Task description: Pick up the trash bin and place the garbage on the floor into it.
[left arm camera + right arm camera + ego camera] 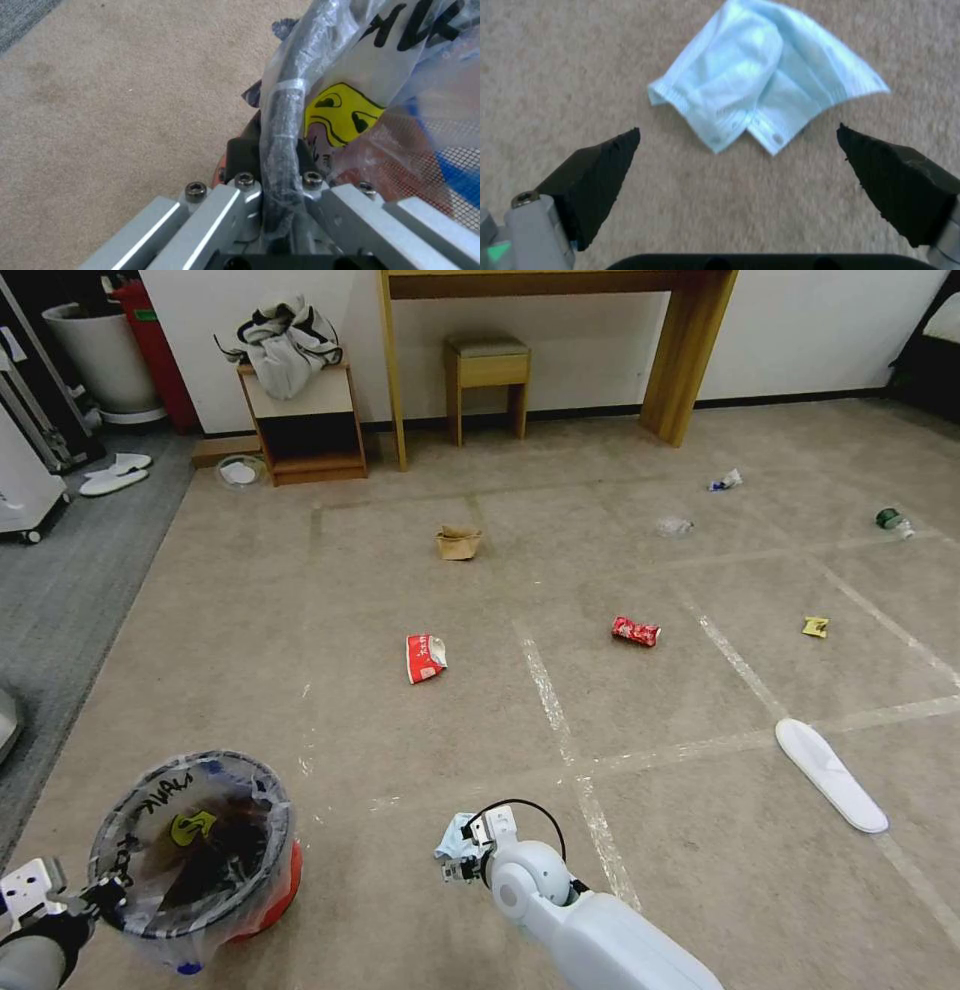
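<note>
My left hand [280, 180] was clamped on the rim of the trash bin [195, 860], held at my lower left, its base hidden by the bag. My right hand [737, 161] hung spread wide just over the blue mask [765, 90] on the floor [300, 600]; other garbage lay well apart, partly too small to make out.

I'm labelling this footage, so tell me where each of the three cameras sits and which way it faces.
Head view: on the robot's head, facing forward and down over the floor and its garbage; both arms show, the left gripper holding the trash bin.
Left wrist view: on the left wrist, looking along its jaws clamped on the bin's bagged rim.
Right wrist view: on the right wrist, looking down past the open right gripper at the blue mask.
Shared: the head and right wrist views both show the mask; head and left wrist both show the bin.
</note>
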### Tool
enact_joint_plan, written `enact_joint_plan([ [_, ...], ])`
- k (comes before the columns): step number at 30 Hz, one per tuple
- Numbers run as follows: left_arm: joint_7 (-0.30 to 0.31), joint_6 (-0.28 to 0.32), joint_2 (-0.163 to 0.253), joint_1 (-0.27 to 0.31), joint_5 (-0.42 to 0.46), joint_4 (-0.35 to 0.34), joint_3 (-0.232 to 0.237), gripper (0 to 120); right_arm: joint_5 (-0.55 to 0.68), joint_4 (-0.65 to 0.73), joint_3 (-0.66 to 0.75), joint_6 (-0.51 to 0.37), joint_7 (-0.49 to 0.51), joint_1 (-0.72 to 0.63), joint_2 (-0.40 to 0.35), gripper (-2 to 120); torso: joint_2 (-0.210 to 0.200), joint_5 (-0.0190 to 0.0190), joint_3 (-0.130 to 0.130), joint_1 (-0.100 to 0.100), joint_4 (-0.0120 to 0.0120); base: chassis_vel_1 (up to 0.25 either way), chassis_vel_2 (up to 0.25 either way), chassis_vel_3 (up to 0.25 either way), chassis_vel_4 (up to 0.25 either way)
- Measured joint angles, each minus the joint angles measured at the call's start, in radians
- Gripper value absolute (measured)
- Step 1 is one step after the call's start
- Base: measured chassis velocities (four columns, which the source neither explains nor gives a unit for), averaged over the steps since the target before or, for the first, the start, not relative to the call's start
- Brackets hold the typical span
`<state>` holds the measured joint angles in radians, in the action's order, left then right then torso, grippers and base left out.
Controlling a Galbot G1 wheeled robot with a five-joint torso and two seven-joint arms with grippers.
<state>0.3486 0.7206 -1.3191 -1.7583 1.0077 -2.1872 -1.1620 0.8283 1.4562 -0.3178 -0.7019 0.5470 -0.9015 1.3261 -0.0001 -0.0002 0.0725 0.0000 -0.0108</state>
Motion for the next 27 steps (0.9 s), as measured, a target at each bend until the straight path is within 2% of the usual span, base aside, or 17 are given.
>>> enact_joint_plan([
  [6, 0.000, -0.001, 0.014, 0.016, 0.001, 0.015, 0.000, 0, -0.036, -0.054, -0.011, 0.044, -0.017, 0.027, 0.020, 100, 0.000, 0.0000, 0.000, 0.000, -0.0001, 0.000, 0.000, 0.000, 0.000],
  [15, 0.000, -0.002, 0.026, 0.019, 0.007, 0.018, -0.004, 0, -0.065, -0.109, -0.024, 0.062, -0.030, 0.049, 0.042, 100, 0.000, 0.0001, 0.000, 0.000, 0.0000, 0.000, 0.000, 0.000, 0.000],
  [27, 0.000, -0.002, 0.026, 0.017, 0.011, 0.017, -0.007, 0, -0.130, -0.207, -0.026, 0.100, -0.066, 0.067, 0.077, 99, 0.000, 0.0001, 0.000, 0.000, 0.0001, 0.000, 0.000, 0.000, 0.000],
])
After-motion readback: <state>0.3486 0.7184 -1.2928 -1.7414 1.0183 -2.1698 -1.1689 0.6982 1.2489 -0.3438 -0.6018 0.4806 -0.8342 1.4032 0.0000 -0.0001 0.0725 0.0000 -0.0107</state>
